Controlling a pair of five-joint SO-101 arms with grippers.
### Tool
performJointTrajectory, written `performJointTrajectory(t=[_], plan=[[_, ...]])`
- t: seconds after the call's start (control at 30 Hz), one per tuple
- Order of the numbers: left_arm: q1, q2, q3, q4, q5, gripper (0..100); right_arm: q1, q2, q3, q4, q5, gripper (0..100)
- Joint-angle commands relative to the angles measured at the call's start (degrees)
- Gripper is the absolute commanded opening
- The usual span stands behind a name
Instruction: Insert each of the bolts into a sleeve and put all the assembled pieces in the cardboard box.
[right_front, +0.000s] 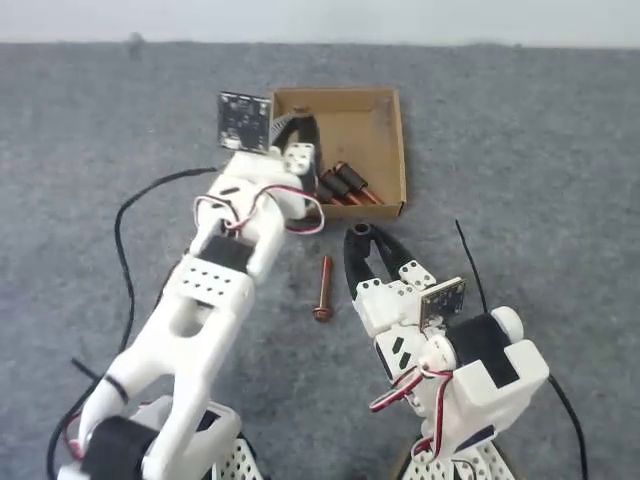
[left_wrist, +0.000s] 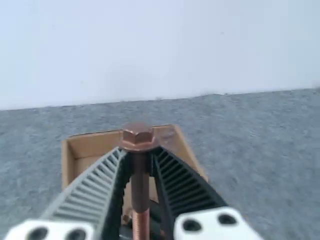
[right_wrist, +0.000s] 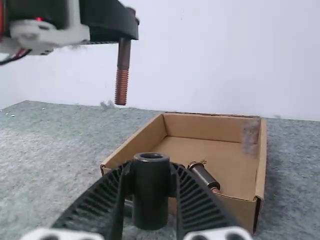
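By the box (left_wrist: 87, 146), bolt (left_wrist: 139, 186) upright in left tool (left_wrist: 137, 151)

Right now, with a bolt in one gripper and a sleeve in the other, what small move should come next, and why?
Probably shift the left gripper sideways until its bolt hangs over the sleeve, before any lowering. The bolt points threads down, higher than the sleeve but not above it, and the right gripper holds the sleeve upright, open end up.
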Motion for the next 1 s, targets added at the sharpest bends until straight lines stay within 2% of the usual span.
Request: performJointTrajectory(t=[0.0, 0.3, 0.97], plan=[[3.78, -5.71, 1.01, -0.35, -0.35, 1, -0.31, -2.77, 1.49, 0.13, 1.05, 0.6], [11.87, -10.46, 6.64, -0.44, -0.35, 1, -0.31, -2.77, 1.49, 0.13, 1.05, 0.6], [15.74, -18.73, 14.64, -0.79, 0.09, 1, -0.04, -2.77, 1.49, 0.13, 1.05, 0.6]])
